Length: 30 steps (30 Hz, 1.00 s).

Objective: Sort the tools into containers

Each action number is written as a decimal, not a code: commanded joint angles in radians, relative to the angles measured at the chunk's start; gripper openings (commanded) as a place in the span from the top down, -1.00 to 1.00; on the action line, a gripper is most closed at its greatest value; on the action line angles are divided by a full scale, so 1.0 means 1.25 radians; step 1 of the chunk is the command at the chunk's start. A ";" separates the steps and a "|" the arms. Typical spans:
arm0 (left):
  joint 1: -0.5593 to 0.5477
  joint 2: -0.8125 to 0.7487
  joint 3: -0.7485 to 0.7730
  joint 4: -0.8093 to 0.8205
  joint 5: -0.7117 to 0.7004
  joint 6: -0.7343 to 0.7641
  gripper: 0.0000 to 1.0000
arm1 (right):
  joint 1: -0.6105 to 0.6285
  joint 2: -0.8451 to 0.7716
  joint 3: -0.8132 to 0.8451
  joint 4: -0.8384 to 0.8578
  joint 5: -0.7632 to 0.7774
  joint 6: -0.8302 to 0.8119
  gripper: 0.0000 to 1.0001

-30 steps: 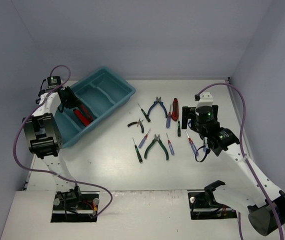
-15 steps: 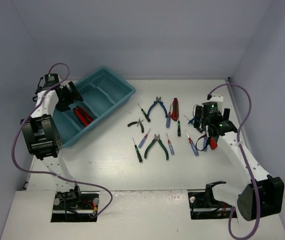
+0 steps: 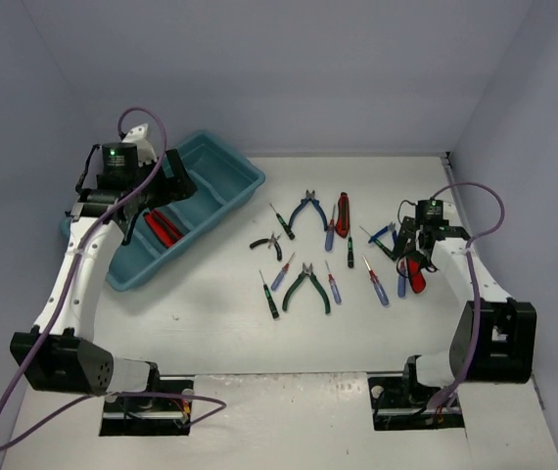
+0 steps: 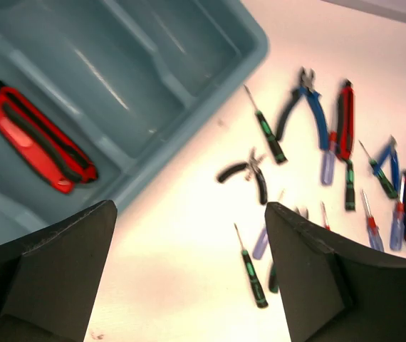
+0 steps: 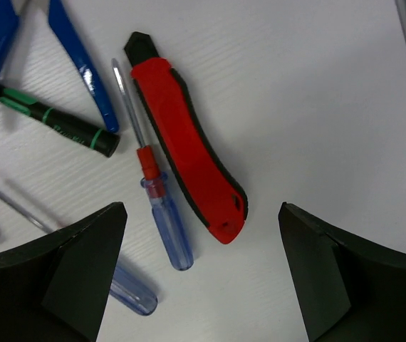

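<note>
The teal tray (image 3: 245, 178) sits at the back left, with two red-handled cutters (image 3: 163, 227) lying side by side in one of its long compartments (image 4: 125, 92); the same cutters show in the left wrist view. My left gripper (image 3: 166, 186) hangs open and empty above the tray's near side (image 4: 189, 285). Several tools lie on the table: blue pliers (image 3: 307, 209), green pliers (image 3: 306, 286), small black pliers (image 3: 267, 244) and thin screwdrivers. My right gripper (image 3: 411, 259) is open just above a red cutter (image 5: 189, 142), its fingers (image 5: 68, 271) either side of the handle's end, not touching it.
A blue-handled screwdriver (image 5: 164, 214) lies right beside the red cutter on the right, with blue pliers (image 5: 46, 57) and a green-black screwdriver (image 5: 53, 121) just beyond. Another red cutter (image 3: 343, 213) lies mid-table. Grey walls close in the table on three sides.
My left gripper has opened, leaving a red cutter in the tray, and has risen toward the right. My right arm has swung right and lowered over the red cutter at the right end.
</note>
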 commanded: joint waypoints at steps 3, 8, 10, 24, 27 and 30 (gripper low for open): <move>-0.039 -0.075 -0.051 0.001 0.011 0.000 -0.65 | -0.049 0.069 0.032 -0.009 -0.003 0.041 -0.62; -0.062 -0.101 -0.080 0.002 0.004 0.003 -0.65 | -0.060 0.118 0.045 -0.010 0.006 0.040 -0.61; -0.064 -0.108 -0.088 0.002 0.001 0.005 -0.65 | -0.060 0.135 0.048 -0.009 0.003 0.040 -0.60; -0.075 -0.110 -0.105 0.004 -0.003 0.011 -0.65 | -0.064 0.219 0.060 -0.008 0.003 0.058 -0.31; -0.078 -0.108 -0.104 0.004 -0.003 0.011 -0.65 | -0.062 0.226 0.062 -0.007 -0.001 0.058 -0.15; -0.080 -0.107 -0.101 0.004 0.001 0.011 -0.64 | -0.062 0.228 0.063 -0.006 -0.004 0.059 0.09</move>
